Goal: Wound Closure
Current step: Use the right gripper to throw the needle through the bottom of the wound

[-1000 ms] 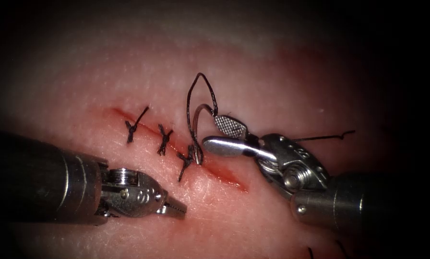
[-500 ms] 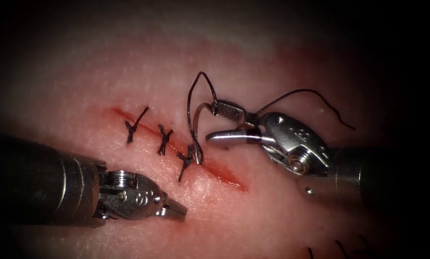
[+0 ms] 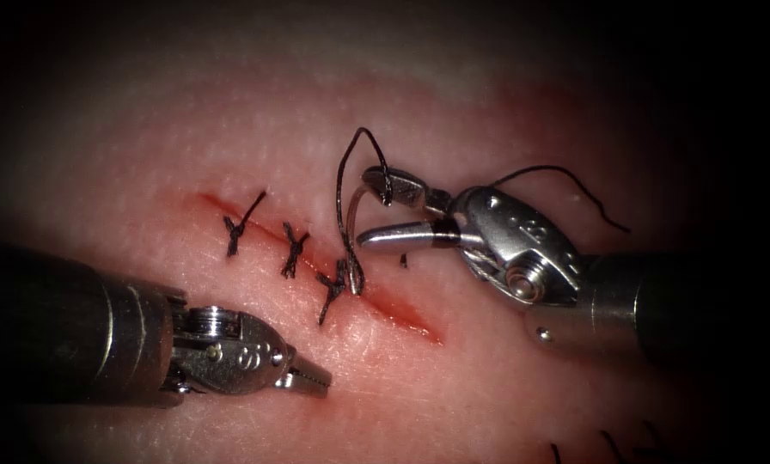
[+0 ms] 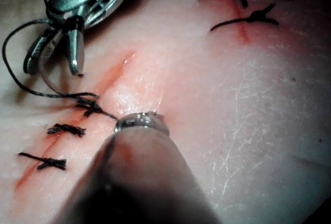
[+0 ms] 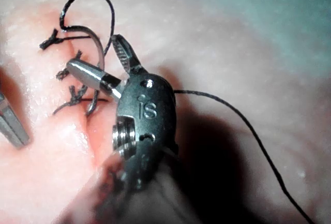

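The left gripper (image 3: 312, 379) lies closed and empty on the tissue (image 3: 488, 378), left of the cut (image 3: 394, 308). Three stitches (image 3: 292, 251) cross the cut. By the third, the needle (image 3: 353, 210) stands just right of the cut, thread (image 3: 351, 159) looping above it. The right gripper (image 3: 369, 206) is open around the needle's upper end, not clamping it.
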Available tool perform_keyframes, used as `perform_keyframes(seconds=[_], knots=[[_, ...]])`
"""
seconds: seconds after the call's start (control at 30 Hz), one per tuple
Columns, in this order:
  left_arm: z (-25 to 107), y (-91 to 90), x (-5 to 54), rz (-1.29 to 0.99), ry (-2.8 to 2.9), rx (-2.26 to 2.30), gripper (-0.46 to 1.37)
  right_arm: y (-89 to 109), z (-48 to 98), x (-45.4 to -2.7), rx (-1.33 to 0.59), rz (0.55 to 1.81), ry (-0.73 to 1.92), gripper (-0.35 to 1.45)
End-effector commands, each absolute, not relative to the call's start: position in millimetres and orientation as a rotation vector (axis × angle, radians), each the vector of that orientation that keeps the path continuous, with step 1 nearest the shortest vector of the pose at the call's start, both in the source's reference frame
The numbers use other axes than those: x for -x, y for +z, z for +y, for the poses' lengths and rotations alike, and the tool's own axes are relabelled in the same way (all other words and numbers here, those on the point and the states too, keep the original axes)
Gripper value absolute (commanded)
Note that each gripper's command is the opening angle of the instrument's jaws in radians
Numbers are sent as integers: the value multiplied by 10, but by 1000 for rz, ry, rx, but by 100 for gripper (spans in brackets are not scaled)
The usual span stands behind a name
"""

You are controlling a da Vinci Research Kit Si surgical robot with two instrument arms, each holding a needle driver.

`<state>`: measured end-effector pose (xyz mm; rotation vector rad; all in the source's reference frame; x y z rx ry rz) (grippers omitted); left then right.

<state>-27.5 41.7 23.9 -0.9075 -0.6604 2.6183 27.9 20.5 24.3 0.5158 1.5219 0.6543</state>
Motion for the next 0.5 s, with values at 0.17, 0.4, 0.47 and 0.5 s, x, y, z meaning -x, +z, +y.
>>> perform_keyframes(seconds=[0.17,0.4,0.47,0.5], knots=[[416,239,275,-665,2618,909,-35,246,207,-288,-528,1541,614,87],[415,238,275,-665,2618,910,-35,253,214,-295,-521,1545,602,86],[414,237,275,-665,2618,910,-35,254,215,-295,-526,1548,598,83],[414,237,275,-665,2618,910,-35,254,215,-295,-531,1551,593,81]])
